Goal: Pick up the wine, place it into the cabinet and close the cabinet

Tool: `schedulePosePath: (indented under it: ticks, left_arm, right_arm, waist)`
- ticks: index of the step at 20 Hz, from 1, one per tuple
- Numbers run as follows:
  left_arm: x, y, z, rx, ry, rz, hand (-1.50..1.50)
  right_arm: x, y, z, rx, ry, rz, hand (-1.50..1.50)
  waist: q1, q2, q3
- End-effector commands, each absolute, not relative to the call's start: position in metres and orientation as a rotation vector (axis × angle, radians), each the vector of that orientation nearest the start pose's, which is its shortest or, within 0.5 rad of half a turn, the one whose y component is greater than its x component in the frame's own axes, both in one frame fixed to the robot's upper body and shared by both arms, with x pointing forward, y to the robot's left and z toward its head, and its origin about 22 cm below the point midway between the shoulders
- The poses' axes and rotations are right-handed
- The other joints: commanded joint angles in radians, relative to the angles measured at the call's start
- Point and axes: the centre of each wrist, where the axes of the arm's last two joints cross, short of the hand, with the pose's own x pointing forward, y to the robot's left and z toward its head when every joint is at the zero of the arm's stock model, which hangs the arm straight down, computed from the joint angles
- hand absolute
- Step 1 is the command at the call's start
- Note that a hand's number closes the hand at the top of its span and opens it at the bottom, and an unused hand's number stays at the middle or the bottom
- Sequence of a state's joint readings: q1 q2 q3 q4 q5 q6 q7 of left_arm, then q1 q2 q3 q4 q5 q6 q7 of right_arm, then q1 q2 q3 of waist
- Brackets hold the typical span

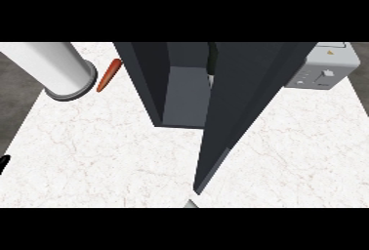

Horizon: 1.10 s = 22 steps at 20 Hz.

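One small black bit is all I can see of a hand. It pokes in at the left side of my view, low down over the white counter [108, 146]. I take it to be the left hand [4, 163]. So little of it shows that I cannot tell if it is wide, narrow or holding something. It is well apart from everything else on the counter. The right hand does not show in my view. A tiny grey bit [190, 204] sits at the bottom of the view, just under the tip of the door. I cannot tell what it is.

The dark cabinet [144, 73] stands in the middle at the back of the counter. Its door [245, 97] is open and swings out toward me. Its near corner comes far down the view. I can see a grey shelf [189, 93] inside.

A thin dark green strip [212, 58] shows deep inside, right beside the door. It may be the wine, but most of it is hidden, so I cannot be sure.

A big white tube [54, 66] stands at the back left, and a thin orange stick [109, 74] lies just beside it. A grey toaster [326, 68] stands at the back right, partly behind the door. It has a small yellow mark on top and little marks on its front. They are too small for me to read.
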<state>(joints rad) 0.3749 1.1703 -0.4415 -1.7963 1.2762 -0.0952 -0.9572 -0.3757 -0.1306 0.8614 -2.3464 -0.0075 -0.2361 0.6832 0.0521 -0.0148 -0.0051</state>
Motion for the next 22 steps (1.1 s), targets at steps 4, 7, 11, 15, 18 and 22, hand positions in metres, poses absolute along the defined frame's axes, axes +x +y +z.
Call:
schedulePosePath:
  ticks: [4, 7, 11, 15, 18, 22]
  left_arm:
    - [0.131, 0.401, 0.061, -0.394, -1.881, 0.179, -1.5]
    - [0.131, 0.412, 0.065, -0.405, -1.861, 0.181, -1.5]
    - [0.122, 0.417, 0.056, -0.418, -1.873, 0.191, -1.5]
    - [0.119, 0.436, 0.059, -0.378, -1.877, 0.191, -1.5]
    - [0.12, 0.434, 0.069, -0.39, -1.877, 0.181, -1.5]
    - [0.119, 0.437, 0.07, -0.381, -1.887, 0.186, -1.5]
  right_arm:
    - [0.139, -0.035, 0.199, 0.652, -1.859, 0.624, 1.5]
    - [0.141, -0.031, 0.207, 0.654, -1.845, 0.588, 1.5]
    - [0.189, -0.015, 0.224, 0.523, -1.876, 0.542, 1.5]
    - [0.222, -0.004, 0.245, 0.534, -1.874, 0.554, 1.5]
    - [0.262, -0.004, 0.262, 0.525, -1.85, 0.536, 1.5]
    - [0.296, 0.0, 0.262, 0.566, -1.836, 0.597, 1.5]
  waist:
    - [0.014, 0.011, -0.001]
    - [-0.001, 0.01, 0.0]
    - [0.016, 0.017, 0.0]
    - [-0.001, 0.017, 0.003]
    - [0.012, 0.021, 0.004]
    - [0.007, 0.022, 0.005]
